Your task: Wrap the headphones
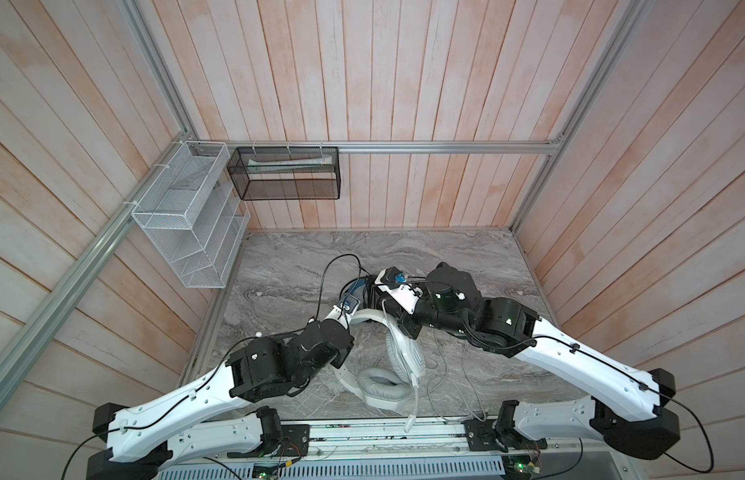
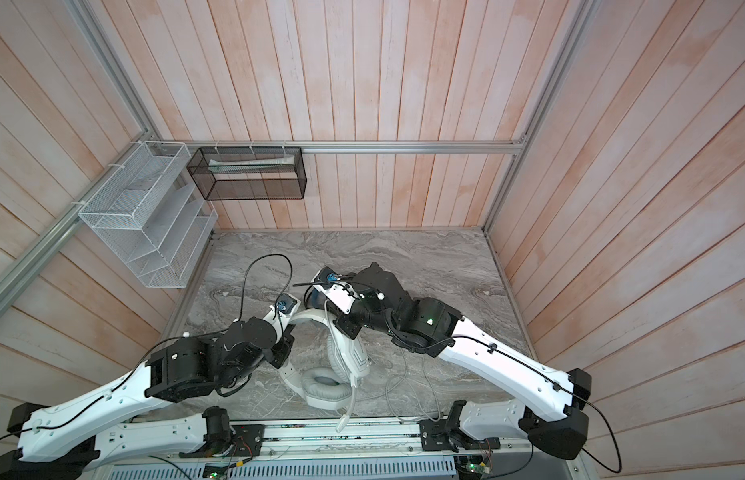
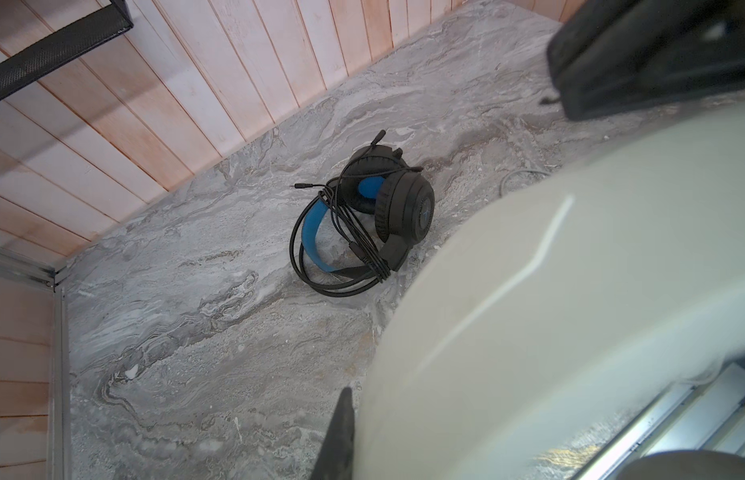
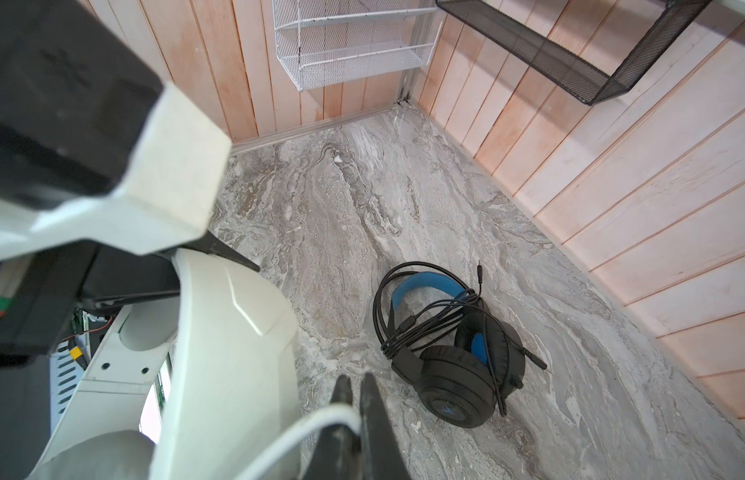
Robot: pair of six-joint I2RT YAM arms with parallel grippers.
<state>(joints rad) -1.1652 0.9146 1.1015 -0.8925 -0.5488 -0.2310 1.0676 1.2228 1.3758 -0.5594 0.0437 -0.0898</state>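
The white-grey headphones (image 1: 404,353) lie at the middle front of the marble table (image 1: 466,257), with the headband arching up between my two arms. My left gripper (image 3: 352,395) is shut on that headband (image 3: 570,291), and only one finger (image 3: 339,436) shows beside it. In the right wrist view my right gripper (image 4: 356,380) is shut on the headset's grey cable (image 4: 304,428). More of this cable (image 1: 470,374) lies in loose loops to the right of the ear cups. The black headphones (image 4: 445,345) with the blue inner headband lie beyond both grippers, their black cable bunched round them. My arms mostly hide them in both top views.
A white wire rack (image 1: 183,232) and a black mesh basket (image 1: 285,174) hang on the walls at the back left. Wooden walls close in the table on three sides. A metal rail (image 1: 362,434) runs along the front edge, and a white strip (image 1: 412,407) hangs over it.
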